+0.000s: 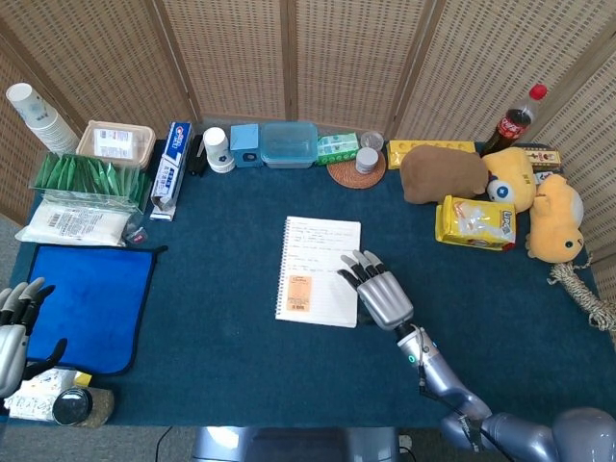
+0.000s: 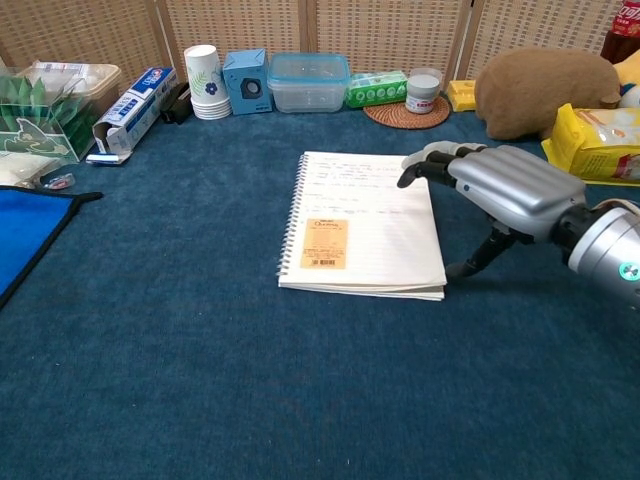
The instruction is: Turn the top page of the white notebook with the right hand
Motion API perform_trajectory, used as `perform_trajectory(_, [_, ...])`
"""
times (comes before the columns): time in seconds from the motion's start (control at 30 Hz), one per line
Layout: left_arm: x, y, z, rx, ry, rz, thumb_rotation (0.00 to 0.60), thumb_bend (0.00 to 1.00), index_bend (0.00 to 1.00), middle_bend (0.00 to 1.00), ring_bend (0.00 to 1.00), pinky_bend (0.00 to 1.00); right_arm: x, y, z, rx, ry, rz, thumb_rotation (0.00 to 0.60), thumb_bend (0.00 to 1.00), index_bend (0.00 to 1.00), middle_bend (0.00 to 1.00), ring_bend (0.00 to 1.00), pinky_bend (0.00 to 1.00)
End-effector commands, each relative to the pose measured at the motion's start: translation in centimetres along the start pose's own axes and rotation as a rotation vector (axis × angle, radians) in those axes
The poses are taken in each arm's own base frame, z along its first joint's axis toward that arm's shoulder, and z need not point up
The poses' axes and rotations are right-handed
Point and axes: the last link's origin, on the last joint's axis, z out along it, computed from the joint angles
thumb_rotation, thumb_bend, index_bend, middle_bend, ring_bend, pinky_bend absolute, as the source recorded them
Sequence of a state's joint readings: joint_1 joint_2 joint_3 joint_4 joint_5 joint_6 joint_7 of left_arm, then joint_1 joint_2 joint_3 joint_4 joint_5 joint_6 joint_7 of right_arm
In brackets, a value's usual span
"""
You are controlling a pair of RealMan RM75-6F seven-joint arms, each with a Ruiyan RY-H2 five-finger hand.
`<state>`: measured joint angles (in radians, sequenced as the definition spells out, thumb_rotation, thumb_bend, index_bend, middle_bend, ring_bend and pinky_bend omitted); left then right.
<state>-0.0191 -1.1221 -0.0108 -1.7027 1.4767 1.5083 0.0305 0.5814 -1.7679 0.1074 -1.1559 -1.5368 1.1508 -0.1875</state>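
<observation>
The white spiral notebook lies in the middle of the blue table, its spine on the left and slightly skewed, with an orange sticker on the top page. My right hand is at its right edge, palm down, fingers spread over the page and thumb pointing down beside the lower right corner. It holds nothing. My left hand rests open at the far left edge of the head view, near the blue mat.
A blue mat lies at the left. Along the back stand paper cups, a clear container, a toothpaste box and a coaster with a jar. A brown plush, yellow snack bag and cola bottle crowd the right.
</observation>
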Motion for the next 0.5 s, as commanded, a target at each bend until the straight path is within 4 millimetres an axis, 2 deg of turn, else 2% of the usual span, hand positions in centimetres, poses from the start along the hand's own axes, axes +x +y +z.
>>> perform_trajectory(0.03, [0.0, -0.1, -0.1, 0.003, 0.003, -0.004, 0.6, 0.31, 0.2, 0.08, 0.02, 0.0, 0.2, -0.3, 0.4, -0.017, 0.023, 0.018, 0.6, 0.1, 0.18, 0.15, 0.08, 0.12])
perform_trajectory(0.5, [0.0, -0.6, -0.6, 0.009, 0.015, -0.022, 0.6, 0.3, 0.2, 0.08, 0.02, 0.0, 1.4, -2.7, 2.8, -0.077, 0.143, 0.156, 0.6, 0.12, 0.17, 0.15, 0.11, 0.13])
